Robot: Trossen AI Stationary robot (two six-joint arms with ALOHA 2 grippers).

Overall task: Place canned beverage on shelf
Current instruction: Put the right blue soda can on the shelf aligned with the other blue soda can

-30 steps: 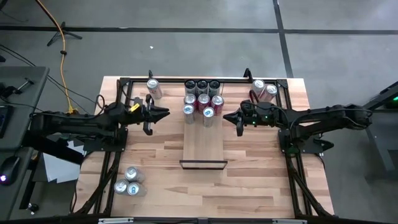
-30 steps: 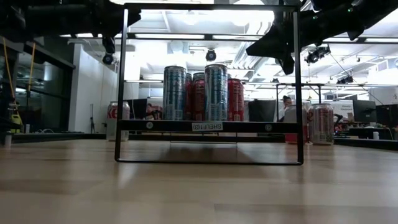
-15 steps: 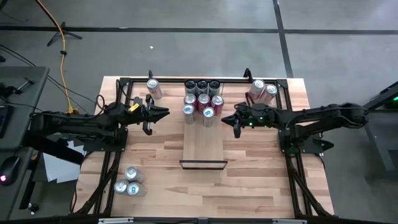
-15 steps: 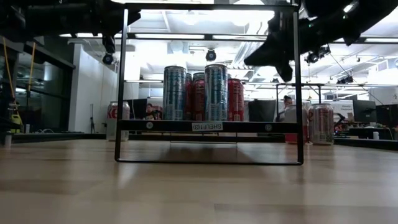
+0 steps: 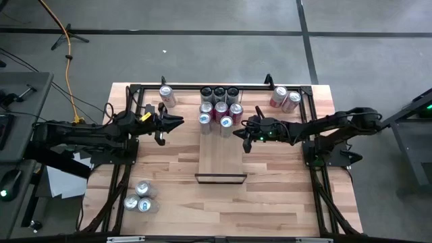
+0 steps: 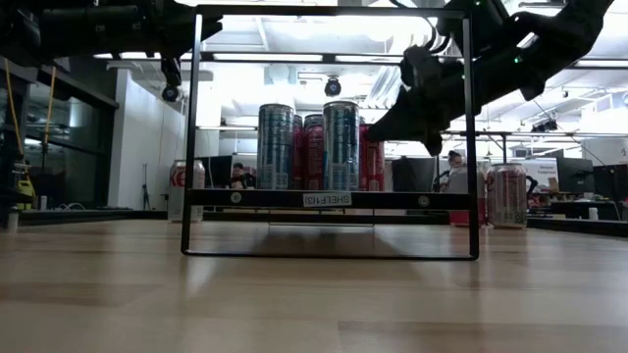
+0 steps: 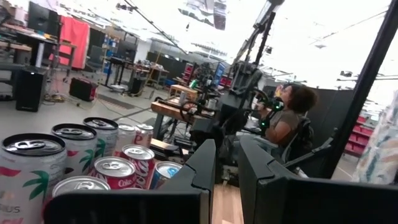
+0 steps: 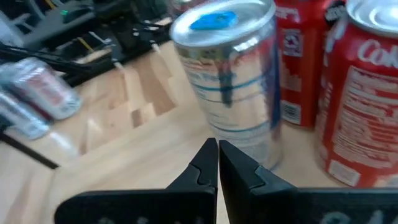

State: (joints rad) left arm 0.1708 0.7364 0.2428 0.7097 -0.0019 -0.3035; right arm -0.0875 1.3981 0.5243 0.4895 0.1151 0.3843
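The shelf [image 5: 221, 156] is a pale wood panel in the table's middle, with a black bar at its near end [image 6: 324, 199]. Several cans [image 5: 220, 106] stand upright on its far half. My right gripper [image 5: 235, 132] is shut with nothing in it, low beside the right front one, a silver can with a blue tab [image 8: 233, 81]. Red cans [image 8: 367, 93] stand next to that can. My left gripper [image 5: 181, 122] is shut with nothing in it and hovers left of the shelf. My right gripper's shut fingertips [image 8: 211, 155] point slanting down from the table's right at the lower side wall [image 8: 249, 146] of the silver can. Whether they touch it I cannot tell. The can stands upright on the shelf.
Loose cans lie or stand at the far left [image 5: 167, 96], far right [image 5: 285, 98] and near left [image 5: 139, 197] of the table. A black rail frame [image 5: 135, 89] runs around the work area. A person [image 7: 292, 118] sits in the room beyond.
My right gripper has moved down and toward the table's left, in to the cans on the shelf, and has stayed shut. The cans have kept their places.
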